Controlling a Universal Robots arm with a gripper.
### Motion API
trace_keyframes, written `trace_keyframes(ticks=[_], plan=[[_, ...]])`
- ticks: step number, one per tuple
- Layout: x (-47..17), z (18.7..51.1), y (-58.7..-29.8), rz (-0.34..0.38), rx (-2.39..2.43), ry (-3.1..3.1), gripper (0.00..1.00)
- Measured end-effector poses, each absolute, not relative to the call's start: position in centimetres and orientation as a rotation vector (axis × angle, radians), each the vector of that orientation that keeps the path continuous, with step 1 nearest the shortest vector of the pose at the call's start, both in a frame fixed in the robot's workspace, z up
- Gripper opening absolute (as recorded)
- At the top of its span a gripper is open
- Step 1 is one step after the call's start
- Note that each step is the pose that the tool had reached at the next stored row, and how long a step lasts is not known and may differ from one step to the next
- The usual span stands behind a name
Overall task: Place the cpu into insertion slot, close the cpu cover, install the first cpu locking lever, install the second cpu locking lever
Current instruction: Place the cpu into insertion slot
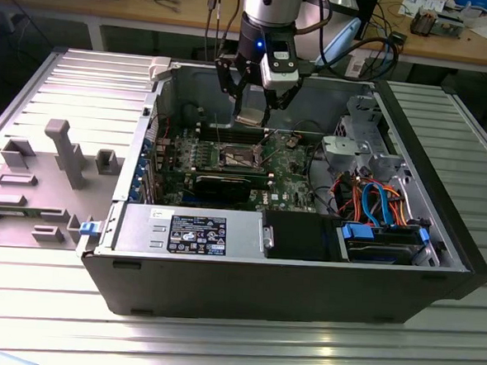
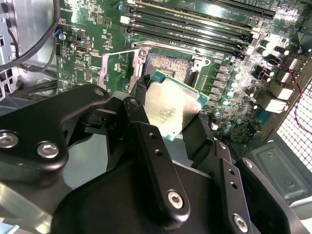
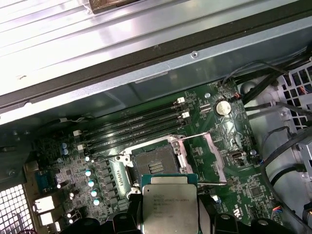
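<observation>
**Desk:** Where is the chip right now?

**Me:** The cpu (image 2: pixel 173 105), a small flat square with a silver-grey metal lid on a green substrate, is pinched by its opposite edges in my black two-fingered gripper (image 2: pixel 170 116). In the exterior view it hangs slightly tilted above the green motherboard (image 1: pixel 298 165), inside the open dark metal computer case (image 1: pixel 263 270). It is clear of the board and touching nothing but the fingers.

**Desk:** And the socket?

**Me:** The square black insertion slot (image 3: pixel 155 163) lies bare, just beyond the chip's far edge in the first wrist view. The cpu cover (image 2: pixel 103 72), a thin silver frame plate, is swung open and stands off to one side of the slot. A round silver coin battery (image 3: pixel 223 107) sits well apart from it, past the long black memory slots (image 3: pixel 136 129).

**Desk:** How do you expect it to handle?

**Me:** I judge it light and stiff, so weight is no worry. The smooth lid and thin edges look slippery, so an edge grip like this one seems right to me. It leaves both the lid and the underside free. I'd treat the underside contacts and the socket's pins as fragile, since a tilted or forced seating could bend them. I can't make out the corner notches from here.
</observation>
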State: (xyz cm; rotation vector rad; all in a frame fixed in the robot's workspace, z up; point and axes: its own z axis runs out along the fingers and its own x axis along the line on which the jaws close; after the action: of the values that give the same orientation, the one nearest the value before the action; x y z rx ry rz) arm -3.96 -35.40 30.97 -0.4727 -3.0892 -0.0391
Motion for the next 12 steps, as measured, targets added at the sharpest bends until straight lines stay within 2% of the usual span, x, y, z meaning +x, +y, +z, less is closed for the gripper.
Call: trace_keyframes(ticks=[12], plan=[[-3.96, 30.96, -35.4, -0.039, -0.502, -3.085, 0.55]])
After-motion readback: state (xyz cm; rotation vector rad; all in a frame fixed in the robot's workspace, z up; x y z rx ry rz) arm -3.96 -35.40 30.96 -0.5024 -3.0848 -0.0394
